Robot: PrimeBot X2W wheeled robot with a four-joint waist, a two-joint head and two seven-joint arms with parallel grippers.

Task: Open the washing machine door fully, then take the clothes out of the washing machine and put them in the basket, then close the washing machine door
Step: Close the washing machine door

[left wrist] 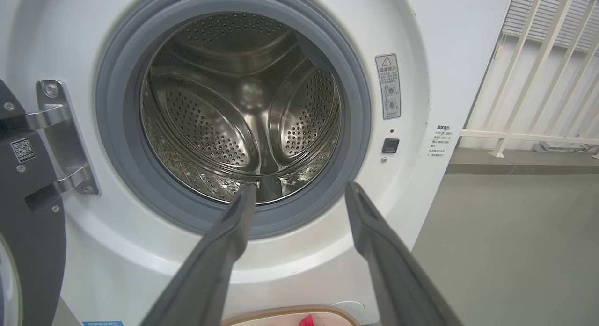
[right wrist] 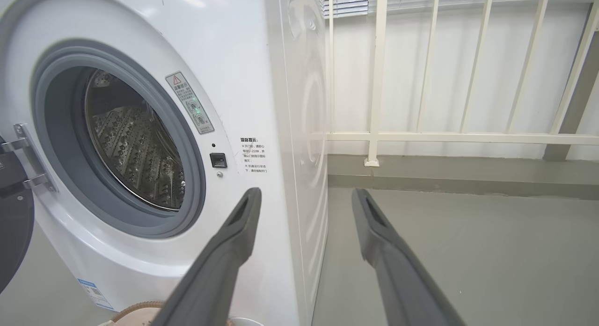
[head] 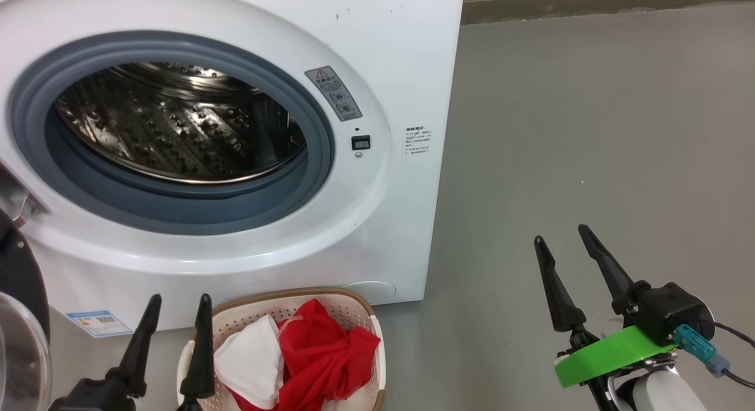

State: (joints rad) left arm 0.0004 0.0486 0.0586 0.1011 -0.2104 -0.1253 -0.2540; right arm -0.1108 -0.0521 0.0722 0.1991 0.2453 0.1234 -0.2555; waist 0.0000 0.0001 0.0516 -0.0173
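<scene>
The white washing machine is shown with its round opening uncovered, where a grey rubber ring is fitted around the perforated steel drum. The door, with black rim and clear glass, is swung fully open at the machine's left side. The cream basket with brown rim is placed just in front of the machine, below the opening. The clothes are piled inside it, a white piece laid left of the red fabric.

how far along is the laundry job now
Done: the washing machine door stands open, the drum looks empty, and the red and white clothes lie in the basket. In hand: nothing; left gripper and right gripper are open and empty. Left: closing the door.
</scene>
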